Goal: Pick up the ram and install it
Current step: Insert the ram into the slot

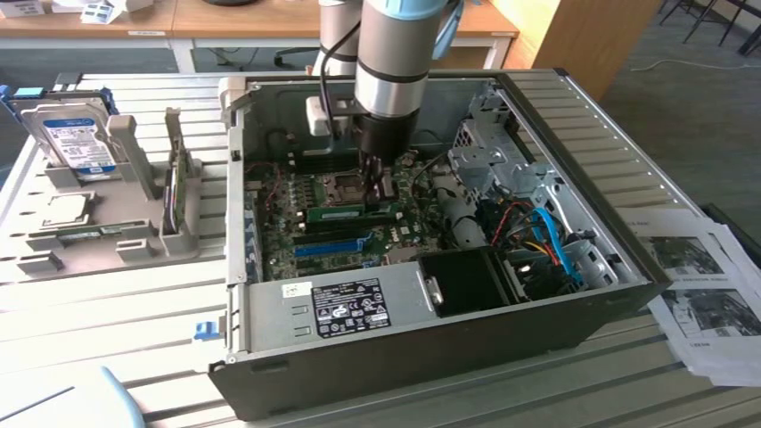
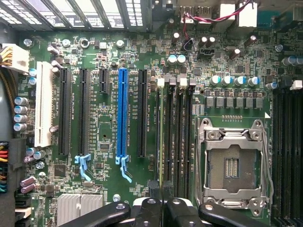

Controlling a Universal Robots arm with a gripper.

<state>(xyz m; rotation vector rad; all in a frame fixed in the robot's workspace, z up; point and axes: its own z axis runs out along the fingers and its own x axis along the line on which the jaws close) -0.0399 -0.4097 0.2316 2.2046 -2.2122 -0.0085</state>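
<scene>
Exterior view: you had the arm lowered into the open computer case (image 1: 571,294), which lay on its side on the slatted table (image 1: 119,312). The gripper (image 1: 383,198) stood upright over the motherboard (image 1: 285,234), close beside the processor socket (image 1: 346,185).

1. Position of the ram. The ram (image 1: 342,213) lay level along the memory slots, between the processor socket and the blue slot strip (image 1: 328,247) and parallel to that strip. Its end toward the exterior view's right sat directly under the gripper.

2. State of the gripper. On the wrist view, the fingertips (image 2: 152,191) were drawn almost together, with only a narrow gap left between them. They pinched the thin upper edge of the ram, which ran edge-on away from them along the memory slots (image 2: 177,132). Those slots lay between the black slot strips (image 2: 141,113) and the processor socket.

3. Seating. You could not tell from either view whether the ram was pressed fully home or merely resting on its slot.

4. Surroundings. A hard drive (image 1: 74,138) stood in a grey holder (image 1: 137,241) at the exterior view's left. Printed sheets (image 1: 701,285) lay on the table at the exterior view's right.
</scene>
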